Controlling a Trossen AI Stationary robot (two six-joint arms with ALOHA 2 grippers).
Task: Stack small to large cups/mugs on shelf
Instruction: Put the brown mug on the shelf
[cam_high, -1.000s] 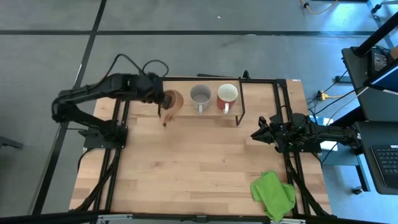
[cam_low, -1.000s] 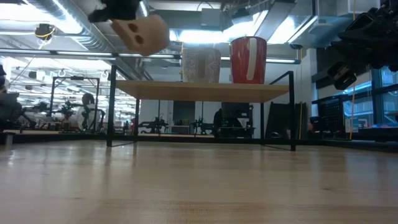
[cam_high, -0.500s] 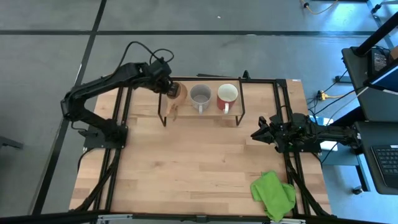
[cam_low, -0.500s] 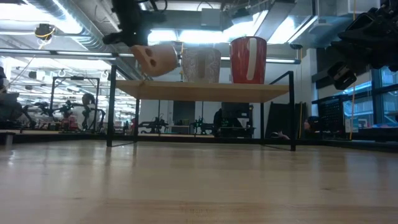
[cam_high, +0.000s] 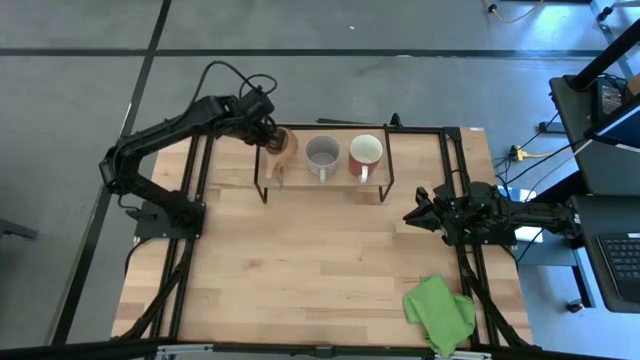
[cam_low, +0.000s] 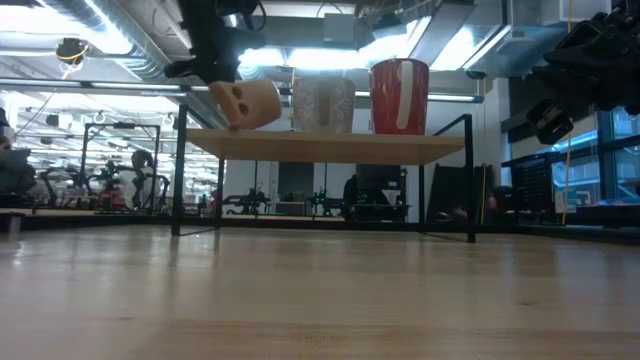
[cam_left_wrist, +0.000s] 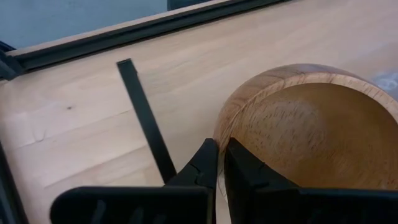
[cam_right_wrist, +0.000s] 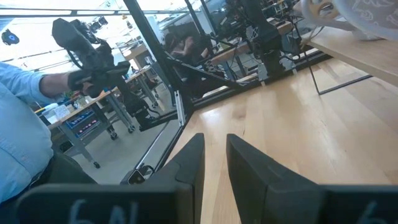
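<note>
Small tan wooden cup (cam_high: 284, 150) has been brought down to the low light-wood shelf (cam_low: 330, 146), beside the grey mug (cam_high: 322, 154). It is pinched tight by the left tool (cam_high: 268, 138), tilted. Setting down comes next.

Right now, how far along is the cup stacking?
Done: grey mug and red mug stand upright on the shelf. In hand: left gripper grips the wooden cup by its rim, tilted over the shelf's left end. Left: set it down and release. Right gripper waits at the table's right side.
</note>
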